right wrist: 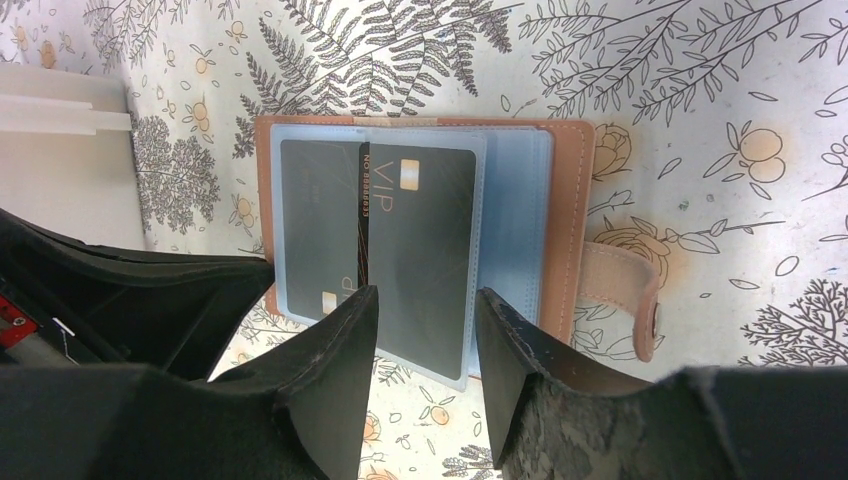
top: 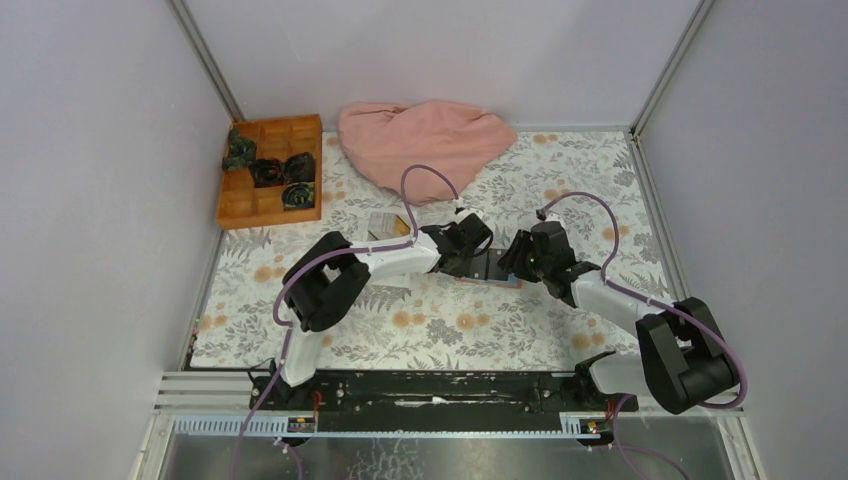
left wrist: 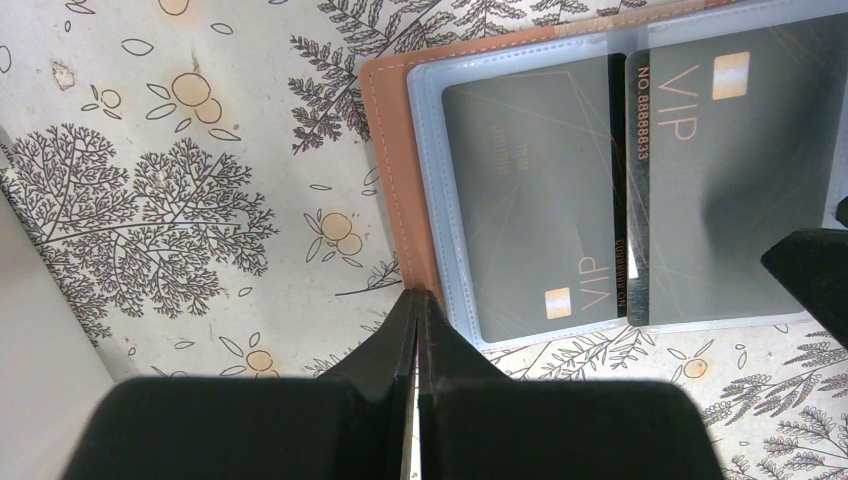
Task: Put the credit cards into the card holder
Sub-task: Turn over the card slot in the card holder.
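Note:
The reddish-brown card holder [top: 490, 270] [left wrist: 392, 150] [right wrist: 572, 220] lies open on the flowered table, clear sleeves up. Two dark grey credit cards marked VIP sit on its sleeves: one [left wrist: 530, 190] [right wrist: 310, 220] on the left page, the other [left wrist: 730, 180] [right wrist: 420, 240] beside it. My left gripper [left wrist: 418, 300] [top: 470, 250] is shut, and its tips pinch the edge of the holder's brown cover. My right gripper [right wrist: 427, 310] [top: 515, 262] is open above the holder's near edge. Its fingers stand on either side of the second card's end.
An orange wooden compartment box [top: 270, 170] with dark items stands at the back left. A pink cloth [top: 425, 140] lies at the back middle. A white tray [top: 385, 225] [right wrist: 60, 150] sits just beyond the left arm. The holder's strap with a snap [right wrist: 630, 300] sticks out sideways.

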Robot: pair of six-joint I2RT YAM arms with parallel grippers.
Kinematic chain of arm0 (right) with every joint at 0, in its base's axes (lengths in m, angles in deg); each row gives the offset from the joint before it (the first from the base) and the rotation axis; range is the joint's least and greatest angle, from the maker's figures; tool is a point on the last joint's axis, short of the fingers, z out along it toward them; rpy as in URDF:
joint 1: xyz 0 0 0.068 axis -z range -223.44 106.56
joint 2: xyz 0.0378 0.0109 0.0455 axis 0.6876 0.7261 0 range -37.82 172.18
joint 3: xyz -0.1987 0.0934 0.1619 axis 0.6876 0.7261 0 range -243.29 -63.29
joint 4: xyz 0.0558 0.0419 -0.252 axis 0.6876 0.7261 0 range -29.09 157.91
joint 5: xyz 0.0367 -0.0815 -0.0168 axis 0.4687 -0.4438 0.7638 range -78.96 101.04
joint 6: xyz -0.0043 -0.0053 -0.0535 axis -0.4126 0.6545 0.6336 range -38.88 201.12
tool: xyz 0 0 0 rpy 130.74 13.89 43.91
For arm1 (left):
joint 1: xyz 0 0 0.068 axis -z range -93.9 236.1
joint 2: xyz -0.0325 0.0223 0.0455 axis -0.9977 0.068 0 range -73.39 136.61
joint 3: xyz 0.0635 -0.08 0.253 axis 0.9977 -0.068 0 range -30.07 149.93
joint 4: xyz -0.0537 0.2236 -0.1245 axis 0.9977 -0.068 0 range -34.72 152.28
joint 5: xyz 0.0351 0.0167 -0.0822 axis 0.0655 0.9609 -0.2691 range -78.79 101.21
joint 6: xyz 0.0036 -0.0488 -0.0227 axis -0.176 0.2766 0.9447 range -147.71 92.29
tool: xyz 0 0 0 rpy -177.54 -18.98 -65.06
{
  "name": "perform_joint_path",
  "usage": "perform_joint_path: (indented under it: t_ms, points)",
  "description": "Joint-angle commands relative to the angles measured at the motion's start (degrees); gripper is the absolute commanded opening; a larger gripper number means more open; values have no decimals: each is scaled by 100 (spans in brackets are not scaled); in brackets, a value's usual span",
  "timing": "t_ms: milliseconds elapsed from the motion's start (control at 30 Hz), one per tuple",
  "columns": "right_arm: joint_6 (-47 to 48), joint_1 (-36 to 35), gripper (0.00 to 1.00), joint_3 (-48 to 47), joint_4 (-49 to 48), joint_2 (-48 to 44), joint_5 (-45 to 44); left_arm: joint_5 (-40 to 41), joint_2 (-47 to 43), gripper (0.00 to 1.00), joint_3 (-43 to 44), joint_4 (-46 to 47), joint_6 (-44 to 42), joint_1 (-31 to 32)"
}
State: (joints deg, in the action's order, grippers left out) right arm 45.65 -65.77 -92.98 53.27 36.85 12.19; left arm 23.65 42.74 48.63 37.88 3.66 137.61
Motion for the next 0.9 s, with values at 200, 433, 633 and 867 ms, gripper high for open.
perform_joint_path:
  t_ms: [200,433,633,867]
  points:
    - [-116,33,48,106,-359,-392,167,-560,495,0,-238,13,62,136]
    - [-146,35,48,198,-674,-440,327,-566,499,0,-241,6,62,141]
    - [-156,33,48,251,-906,-402,463,-563,495,0,-241,-11,70,143]
    - [-171,33,48,273,-1143,-401,606,-564,522,0,-206,-27,77,141]
